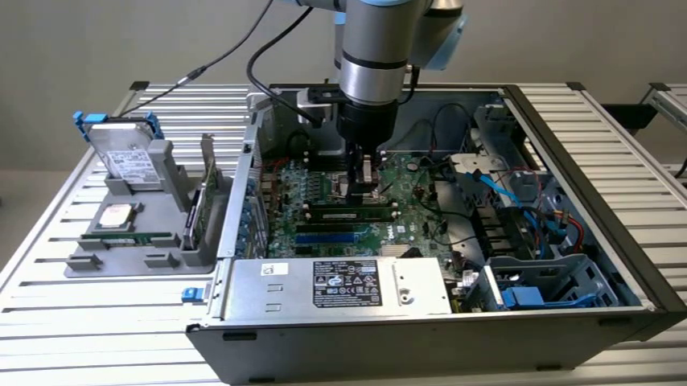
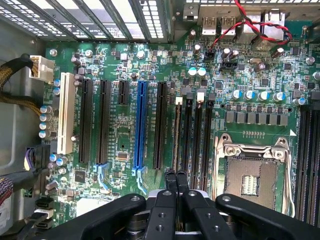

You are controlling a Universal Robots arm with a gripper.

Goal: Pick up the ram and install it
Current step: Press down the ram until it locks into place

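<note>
My arm (image 1: 371, 72) hangs straight down into the open PC case (image 1: 601, 201), wrist vertical over the motherboard (image 2: 125, 75). My pincer (image 2: 176, 181) is pinched fully shut, empty. The ram (image 1: 346, 214) lies seated in a slot just below it, touching the tips.
</note>
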